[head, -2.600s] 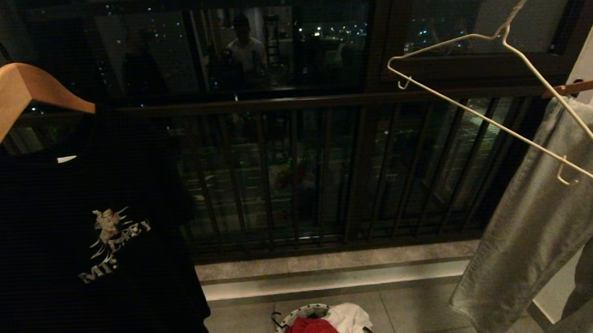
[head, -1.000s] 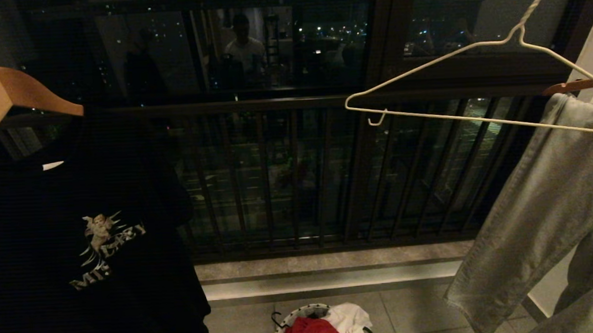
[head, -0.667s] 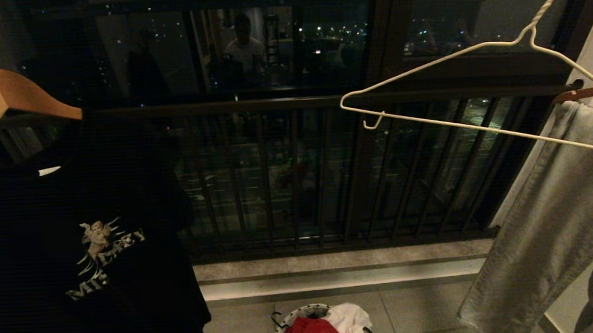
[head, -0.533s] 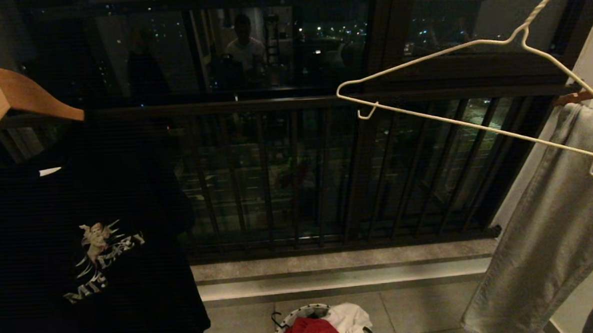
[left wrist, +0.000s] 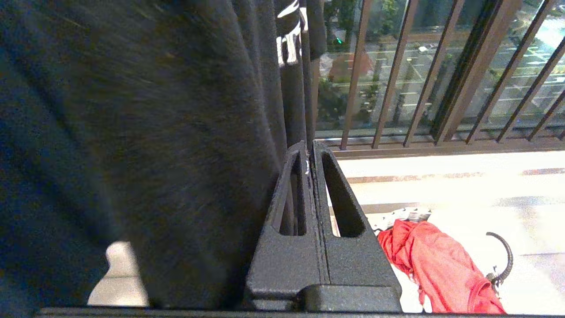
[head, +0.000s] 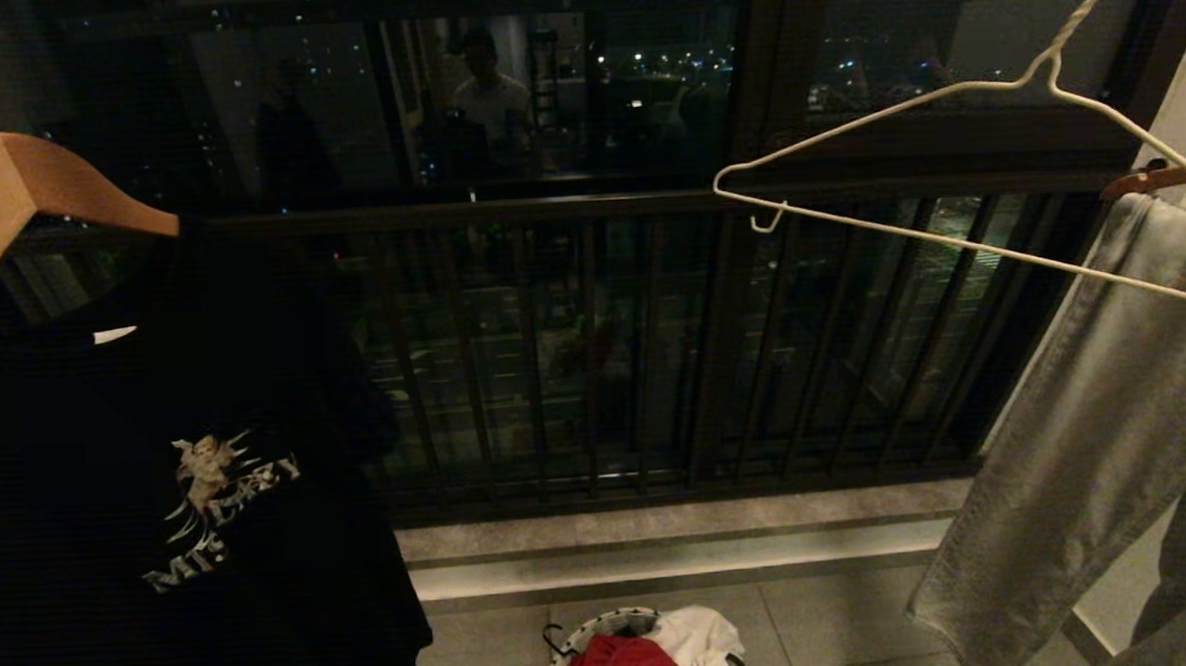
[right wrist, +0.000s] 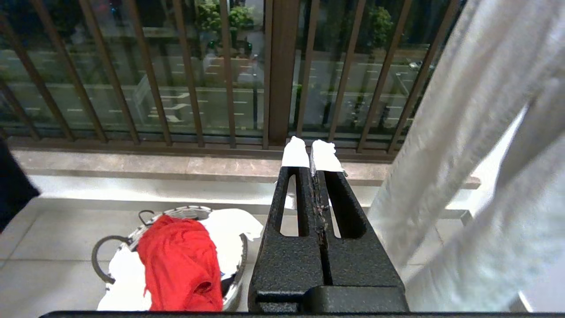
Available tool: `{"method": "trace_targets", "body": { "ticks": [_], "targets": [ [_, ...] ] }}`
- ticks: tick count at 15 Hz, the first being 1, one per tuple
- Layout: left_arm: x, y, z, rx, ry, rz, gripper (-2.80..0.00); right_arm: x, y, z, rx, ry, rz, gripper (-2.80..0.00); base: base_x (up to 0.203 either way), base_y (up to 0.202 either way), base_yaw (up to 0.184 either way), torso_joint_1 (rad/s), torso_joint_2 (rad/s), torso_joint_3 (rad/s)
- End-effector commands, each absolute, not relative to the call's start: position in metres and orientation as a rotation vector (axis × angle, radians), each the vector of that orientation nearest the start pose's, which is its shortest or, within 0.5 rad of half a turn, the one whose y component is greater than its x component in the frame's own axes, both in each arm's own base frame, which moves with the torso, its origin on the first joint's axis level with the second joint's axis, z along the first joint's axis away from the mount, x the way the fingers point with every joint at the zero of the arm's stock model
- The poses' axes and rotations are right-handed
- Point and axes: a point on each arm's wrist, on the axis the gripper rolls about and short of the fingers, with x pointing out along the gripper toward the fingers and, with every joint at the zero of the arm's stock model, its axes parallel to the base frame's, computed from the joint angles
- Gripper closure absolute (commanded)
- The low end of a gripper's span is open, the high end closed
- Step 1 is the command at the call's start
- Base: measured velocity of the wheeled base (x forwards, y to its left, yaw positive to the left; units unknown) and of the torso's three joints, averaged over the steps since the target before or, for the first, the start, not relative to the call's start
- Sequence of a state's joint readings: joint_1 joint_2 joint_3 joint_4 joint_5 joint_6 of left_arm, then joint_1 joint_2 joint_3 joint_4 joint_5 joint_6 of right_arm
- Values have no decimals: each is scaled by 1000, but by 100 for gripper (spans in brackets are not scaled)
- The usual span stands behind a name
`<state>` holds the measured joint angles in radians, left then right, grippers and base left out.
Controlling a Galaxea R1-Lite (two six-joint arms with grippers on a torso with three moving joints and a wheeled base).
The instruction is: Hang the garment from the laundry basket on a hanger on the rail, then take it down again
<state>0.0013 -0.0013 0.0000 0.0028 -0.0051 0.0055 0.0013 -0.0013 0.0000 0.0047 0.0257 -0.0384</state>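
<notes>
A: Head view is dim overall. Night outside; small points of city light show through the window glass [head: 562, 84], which also carries faint interior reflections.

B: Noted. The black T-shirt [head: 160, 492] on the left is near-black, folds lost in shadow. The floor tiles [head: 825, 613] are dull grey.

A: Left wrist view differs: the floor is blown out to white near the red garment [left wrist: 437, 265], and the dark cloth close to the lens is smeared with blur.

B: Right wrist view is brighter and evenly lit; the pale trousers [right wrist: 476, 154] on the right are overexposed and soft. The railing bars [right wrist: 273, 70] stay sharp.
</notes>
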Motion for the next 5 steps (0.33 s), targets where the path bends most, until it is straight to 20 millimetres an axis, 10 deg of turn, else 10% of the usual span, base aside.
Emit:
{"method": "trace_targets", "body": {
  "ticks": [1, 5],
  "targets": [
    [-23, 0, 75, 6, 3, -3, 0, -23, 1, 75, -19, 4, 28, 0, 0, 0, 0, 0, 0, 0],
    [-23, 0, 75, 6, 3, -3, 0, -23, 1, 75, -14, 4, 28, 0, 0, 0, 0, 0, 0, 0]
  ]
}}
